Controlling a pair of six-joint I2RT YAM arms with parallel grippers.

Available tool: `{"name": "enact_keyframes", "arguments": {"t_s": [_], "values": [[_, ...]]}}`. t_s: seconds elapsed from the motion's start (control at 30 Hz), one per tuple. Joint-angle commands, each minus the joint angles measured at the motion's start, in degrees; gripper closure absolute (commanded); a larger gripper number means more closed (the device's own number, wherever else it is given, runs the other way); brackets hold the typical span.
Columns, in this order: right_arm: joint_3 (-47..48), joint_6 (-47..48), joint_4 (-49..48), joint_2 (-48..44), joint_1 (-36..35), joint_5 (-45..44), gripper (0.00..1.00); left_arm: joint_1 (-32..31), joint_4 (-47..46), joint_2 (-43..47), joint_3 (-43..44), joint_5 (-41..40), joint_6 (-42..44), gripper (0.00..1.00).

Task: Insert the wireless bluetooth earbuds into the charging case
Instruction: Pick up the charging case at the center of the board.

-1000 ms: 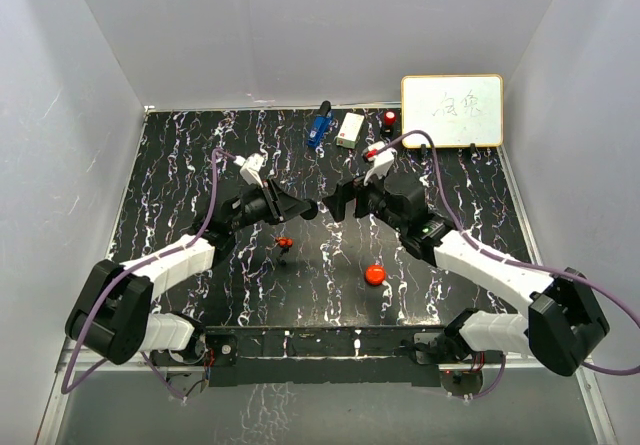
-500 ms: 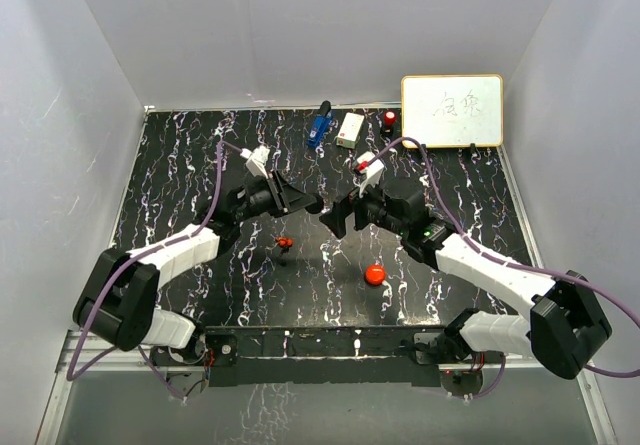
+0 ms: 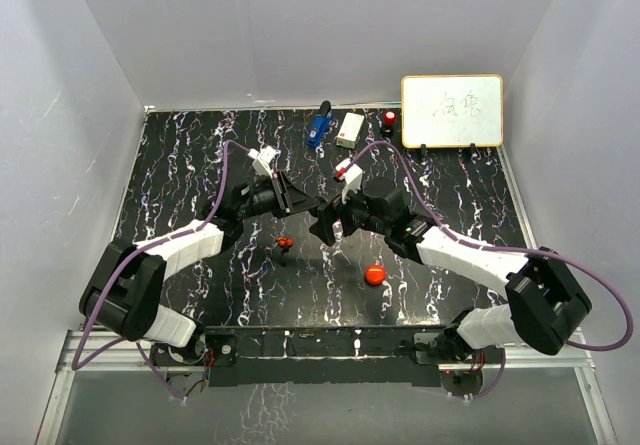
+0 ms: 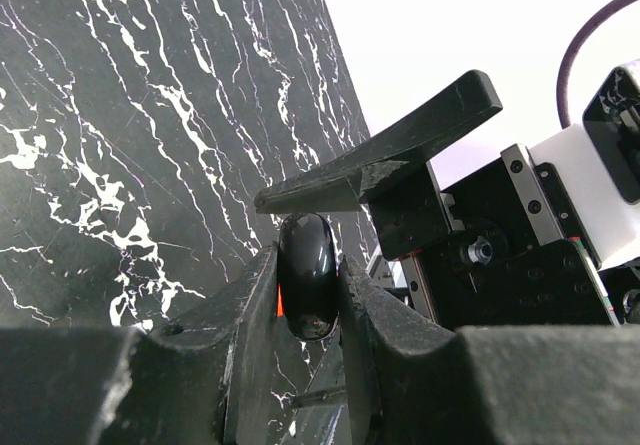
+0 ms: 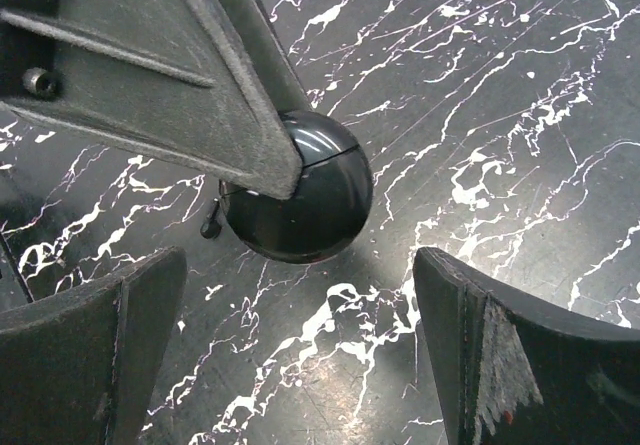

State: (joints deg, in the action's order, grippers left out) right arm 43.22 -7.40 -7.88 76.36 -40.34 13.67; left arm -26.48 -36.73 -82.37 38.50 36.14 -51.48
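My left gripper (image 3: 312, 206) is shut on a glossy black round charging case (image 4: 307, 277), held edge-on above the table. In the right wrist view the case (image 5: 310, 200) shows a seam and sits under the left finger. My right gripper (image 3: 326, 227) is open and empty, its fingers (image 5: 120, 325) spread wide just below the case. The red-and-black earbud (image 3: 285, 241) lies on the table below the left gripper, with a tiny dark piece (image 3: 285, 256) beside it. A small black piece (image 5: 210, 228) shows on the table behind the case.
A red round puck (image 3: 375, 274) lies on the table near the front, right of the earbuds. At the back stand a blue object (image 3: 319, 125), a white box (image 3: 350, 130), a red-capped item (image 3: 388, 120) and a whiteboard (image 3: 452, 111).
Both grippers have closed in on each other at the table's middle. The right gripper moved left to the held case. The left gripper shifted right with the case.
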Motion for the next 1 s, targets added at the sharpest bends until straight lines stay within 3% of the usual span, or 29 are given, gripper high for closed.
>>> {"name": "enact_keyframes", "arguments": {"t_s": [0.0, 0.3, 0.8, 0.9, 0.97], "values": [[3.45, 1.16, -4.57, 0.31, -0.72, -1.03, 0.05, -0.3, 0.2, 0.38, 2.29, 2.43, -0.28, 1.0], [4.74, 1.42, -5.61, 3.04, -0.87, -1.81, 0.12, -0.72, 0.39, 0.26, 1.59, 2.14, -0.28, 1.0], [4.37, 1.2, -7.84, 3.39, -0.81, -2.86, 0.33, -1.37, 1.63, 0.6, 0.8, 1.26, 0.33, 1.0], [4.45, 1.32, -7.94, 3.62, -0.85, -2.82, 0.4, -1.46, 1.66, 0.71, 0.72, 1.19, 0.33, 1.0], [4.52, 1.33, -7.89, 3.71, -0.87, -2.69, 0.53, -1.46, 2.03, 0.8, 0.75, 0.97, 0.5, 1.0]]}}
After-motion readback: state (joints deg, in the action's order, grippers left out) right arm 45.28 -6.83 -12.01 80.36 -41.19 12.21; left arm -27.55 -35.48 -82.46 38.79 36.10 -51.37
